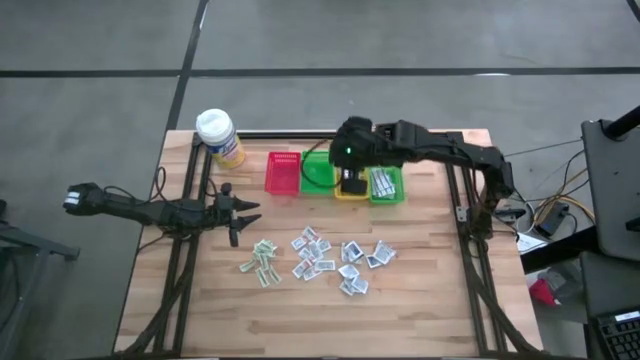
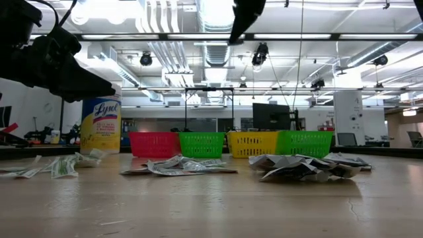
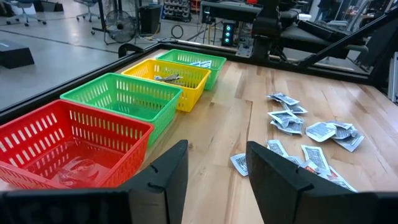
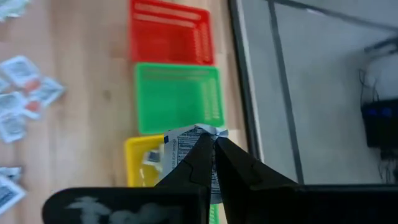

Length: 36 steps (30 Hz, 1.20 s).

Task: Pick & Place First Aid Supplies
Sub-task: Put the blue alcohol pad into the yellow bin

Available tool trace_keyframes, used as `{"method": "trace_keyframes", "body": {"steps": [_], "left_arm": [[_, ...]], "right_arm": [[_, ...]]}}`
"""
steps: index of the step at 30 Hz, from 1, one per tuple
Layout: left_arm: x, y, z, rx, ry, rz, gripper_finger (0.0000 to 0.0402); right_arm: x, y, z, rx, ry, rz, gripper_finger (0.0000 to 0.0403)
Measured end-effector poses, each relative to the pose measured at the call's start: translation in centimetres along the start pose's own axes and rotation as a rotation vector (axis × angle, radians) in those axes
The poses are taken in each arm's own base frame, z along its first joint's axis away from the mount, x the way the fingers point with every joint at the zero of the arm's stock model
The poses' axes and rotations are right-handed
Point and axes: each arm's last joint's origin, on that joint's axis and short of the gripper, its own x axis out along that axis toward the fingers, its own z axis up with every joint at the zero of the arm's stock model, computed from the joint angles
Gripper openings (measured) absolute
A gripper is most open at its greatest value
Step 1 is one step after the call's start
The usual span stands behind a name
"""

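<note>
While my right claw pinches a packet above the yellow basket, I should lower before releasing; left claw waits open, empty.

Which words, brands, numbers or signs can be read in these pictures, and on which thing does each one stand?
"Lysol": on the yellow plastic bottle with a white cap, in the low view.
Small white paper packets on the wooden table: printed, but too small to read.
White printed packet pinched in the right gripper over the yellow plastic basket: text lines blurred, not readable.
Nothing else can be read.
</note>
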Motion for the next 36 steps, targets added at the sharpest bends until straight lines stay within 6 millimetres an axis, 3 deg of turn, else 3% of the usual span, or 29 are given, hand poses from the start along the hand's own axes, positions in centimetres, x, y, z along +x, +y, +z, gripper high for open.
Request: {"method": "trace_keyframes", "body": {"steps": [9, 15, 21, 36], "left_arm": [[0.0, 0.0, 0.0, 0.000, 0.000, 0.000, 0.0158], [0.0, 0.0, 0.0, 0.000, 0.000, 0.000, 0.0158], [0.0, 0.0, 0.0, 0.000, 0.000, 0.000, 0.0158], [0.0, 0.0, 0.0, 0.000, 0.000, 0.000, 0.0158]], "right_arm": [[2.8, -4.9, -2.1, 0.080, 0.090, -0.062, 0.0013], [5.1, -6.5, -3.3, 0.120, 0.083, 0.027, 0.0013], [7.7, -6.3, -4.6, 0.134, 0.101, 0.061, 0.0013], [13.7, -3.0, -8.2, 0.171, 0.100, 0.208, 0.0013]]}}
